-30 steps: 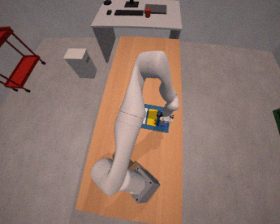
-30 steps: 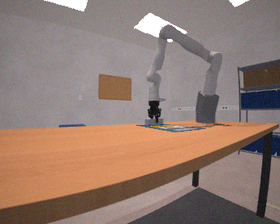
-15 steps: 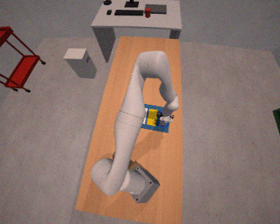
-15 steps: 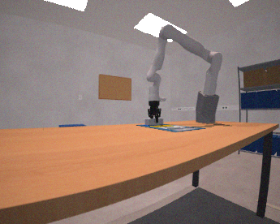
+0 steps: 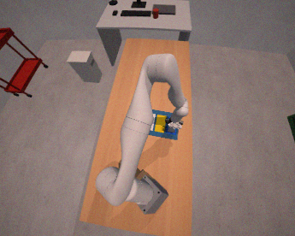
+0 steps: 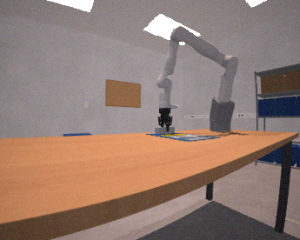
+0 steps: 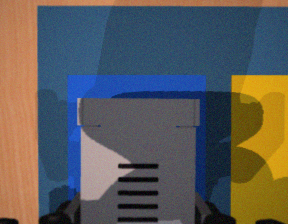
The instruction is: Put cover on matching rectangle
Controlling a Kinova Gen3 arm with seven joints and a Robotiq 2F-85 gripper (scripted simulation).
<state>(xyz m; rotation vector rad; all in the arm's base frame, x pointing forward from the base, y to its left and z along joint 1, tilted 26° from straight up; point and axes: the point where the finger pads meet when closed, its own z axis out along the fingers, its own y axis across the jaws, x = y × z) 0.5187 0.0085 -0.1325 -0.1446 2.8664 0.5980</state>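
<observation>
Over the wooden counter at the left edge of the wrist view, the dark blue mat begins, and set into it is the brighter blue rectangle, with the yellow rectangle further right. The grey cover lies squarely over the blue rectangle, closed face with its black slots upward, so its open side looks to be facing down as required. A thin strip of blue shows along each long side and a broader band beyond the far end, which suggests the width match is blue and the placement is close to centred side to side. The claw is clenched on the cover, its dark fingers pressing the side walls at the bottom of the frame. From the exterior view the claw hangs straight down with the cover at or just above the mat; whether it touches cannot be told. By my judgement, carrying and sorting are done; what remains is a gentle release and a straight lift away, without squeezing the thin walls.
</observation>
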